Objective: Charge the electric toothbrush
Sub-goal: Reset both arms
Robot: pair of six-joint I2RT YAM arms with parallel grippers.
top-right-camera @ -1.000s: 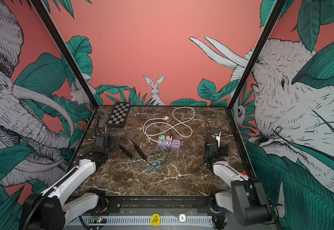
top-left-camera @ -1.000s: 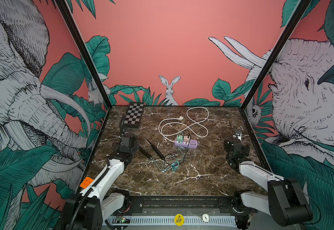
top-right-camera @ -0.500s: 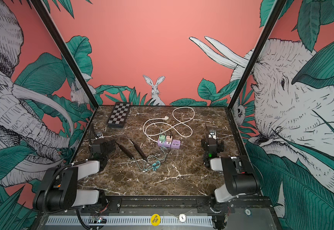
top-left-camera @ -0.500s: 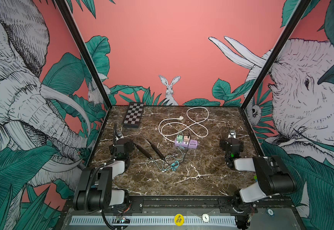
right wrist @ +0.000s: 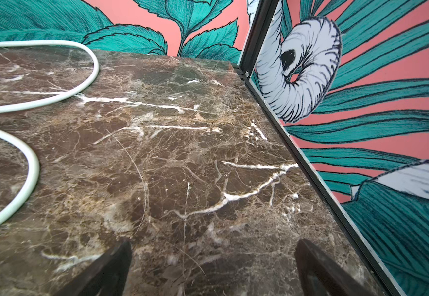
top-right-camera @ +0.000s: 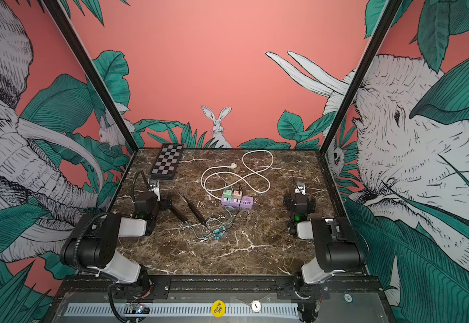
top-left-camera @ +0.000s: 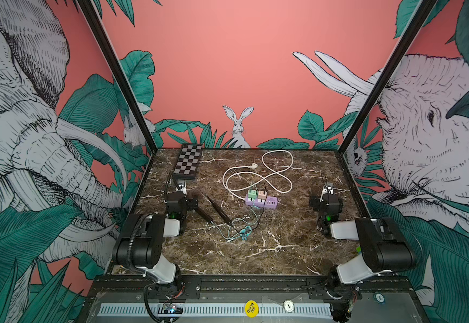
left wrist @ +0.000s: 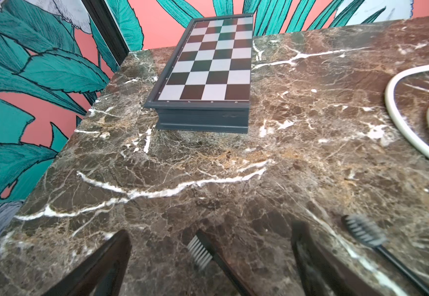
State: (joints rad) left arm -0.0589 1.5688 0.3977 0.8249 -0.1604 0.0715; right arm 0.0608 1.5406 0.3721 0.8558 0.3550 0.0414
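Note:
Two black electric toothbrushes lie side by side on the marble table (top-left-camera: 255,251). In both top views one toothbrush (top-left-camera: 203,214) (top-right-camera: 178,213) is nearer my left arm and the second toothbrush (top-left-camera: 219,210) (top-right-camera: 195,210) lies to its right. My left gripper (top-left-camera: 181,199) (left wrist: 209,238) is open and hangs over the nearer one's white-bristled head (left wrist: 200,252) without touching it. A purple power strip (top-left-camera: 261,200) carries a green and a pink adapter. Thin teal and black cables (top-left-camera: 241,232) run from them to the handle ends. My right gripper (top-left-camera: 325,201) (right wrist: 213,248) is open over bare marble.
A folded chessboard (top-left-camera: 187,162) lies at the back left, just beyond my left gripper. The strip's thick white cord (top-left-camera: 266,173) loops across the back middle. Mural-printed walls with black posts close the table on three sides; the right wall (right wrist: 310,164) runs close to my right gripper.
Both arms have folded, their elbows rising toward the front rail. The gripper heads have shifted and come lower and both remain open. The toothbrushes and cables have not moved.

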